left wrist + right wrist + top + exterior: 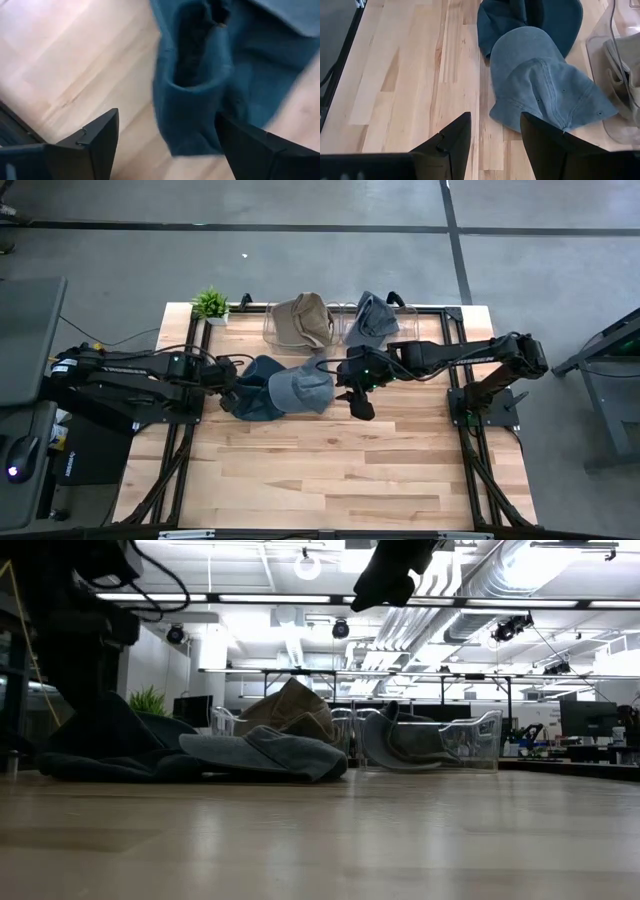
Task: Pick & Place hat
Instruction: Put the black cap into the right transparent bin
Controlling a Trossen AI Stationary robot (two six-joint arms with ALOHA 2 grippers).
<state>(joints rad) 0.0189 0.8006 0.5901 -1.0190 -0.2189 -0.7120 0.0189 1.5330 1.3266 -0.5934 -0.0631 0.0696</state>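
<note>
A dark blue hat (255, 395) lies crumpled on the table. A lighter grey-blue hat (303, 390) lies partly over its right side. My left gripper (232, 385) is open and low at the dark hat's left edge. In the left wrist view its fingers (100, 140) stand on either side of a bunched fold of the dark hat (195, 95). My right gripper (358, 405) is open and raised above the table just right of the grey-blue hat (545, 85), high in the low view (390, 575). My left gripper (167, 137) stands open around the dark hat's bunched fold (192, 135), coming from the table's left and slanting down. The hat lies on the table. I cannot tell whether either finger touches the cloth.
Two clear bins stand at the table's far edge. One holds a tan hat (303, 320), the other a grey hat (372, 320). A small potted plant (211, 303) stands at the far left corner. Bare wood (330, 470) spreads over the table's near half.
</note>
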